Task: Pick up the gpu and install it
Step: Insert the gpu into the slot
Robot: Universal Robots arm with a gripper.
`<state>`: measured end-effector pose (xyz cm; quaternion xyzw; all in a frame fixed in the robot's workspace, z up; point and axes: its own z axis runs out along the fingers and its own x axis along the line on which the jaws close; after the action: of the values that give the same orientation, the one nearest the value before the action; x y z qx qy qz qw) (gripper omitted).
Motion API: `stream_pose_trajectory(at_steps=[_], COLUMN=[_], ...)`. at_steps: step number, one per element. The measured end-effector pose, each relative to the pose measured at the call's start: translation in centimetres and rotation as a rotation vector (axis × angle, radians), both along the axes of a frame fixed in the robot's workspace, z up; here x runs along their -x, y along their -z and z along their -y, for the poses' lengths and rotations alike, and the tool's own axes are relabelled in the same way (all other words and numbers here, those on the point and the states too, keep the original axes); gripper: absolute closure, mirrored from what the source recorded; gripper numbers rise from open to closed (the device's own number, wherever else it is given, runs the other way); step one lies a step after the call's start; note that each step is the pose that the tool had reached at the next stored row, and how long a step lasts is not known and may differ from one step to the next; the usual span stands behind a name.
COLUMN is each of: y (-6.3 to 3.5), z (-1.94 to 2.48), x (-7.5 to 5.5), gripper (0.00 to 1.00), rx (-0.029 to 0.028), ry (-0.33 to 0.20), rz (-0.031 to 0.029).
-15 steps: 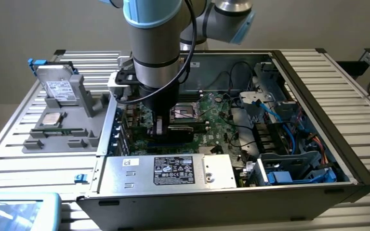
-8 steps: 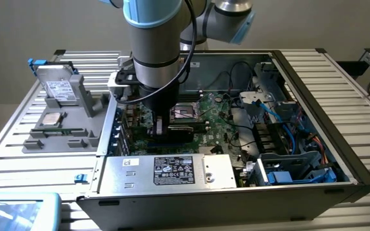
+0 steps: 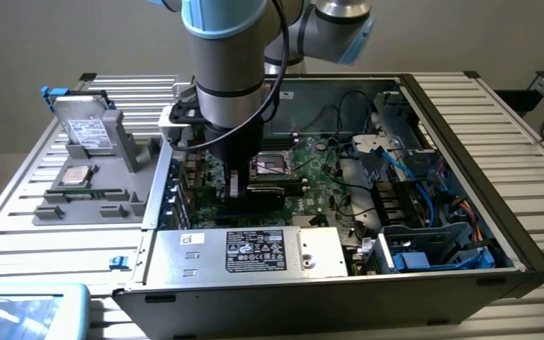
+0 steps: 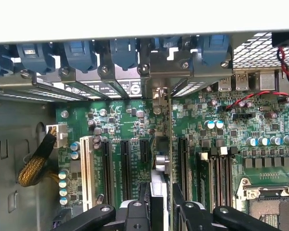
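Note:
The gpu [image 4: 162, 161] shows edge-on in the wrist view as a thin green and silver card standing upright over the green motherboard [image 4: 130, 120]. Its silver bracket end points toward the case's rear slot openings. My gripper [image 4: 161, 195] is shut on it, with a black finger [image 4: 143, 197] on each side of the card. The card stands between two black expansion slots [image 4: 143, 156], close above the board; I cannot tell whether it is seated. In the exterior view the gripper [image 3: 237, 188] reaches down into the open computer case [image 3: 461, 142].
A silver power supply [image 3: 244, 251] sits at the case's near edge. A grey tray [image 3: 93, 177] with a boxy drive [image 3: 88, 134] lies at the exterior view's left. Blue slot latches [image 4: 79, 53], a yellow cable bundle [image 4: 36, 163] and the CPU socket [image 4: 269, 202] surround the card.

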<state>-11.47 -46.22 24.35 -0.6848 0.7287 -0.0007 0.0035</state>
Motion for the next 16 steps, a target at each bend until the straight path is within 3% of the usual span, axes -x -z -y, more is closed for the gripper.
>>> stream_pose_trajectory(at_steps=[3, 9, 16], y=[0.00, 0.00, 0.04], z=[-0.18, -0.53, -0.72], x=[0.01, 0.20, 0.48], gripper=[0.71, 0.71, 0.71], rx=[0.0088, 0.0092, 0.0111], ry=[0.000, 0.000, 0.000], rz=[0.0004, 0.0102, 0.0123])
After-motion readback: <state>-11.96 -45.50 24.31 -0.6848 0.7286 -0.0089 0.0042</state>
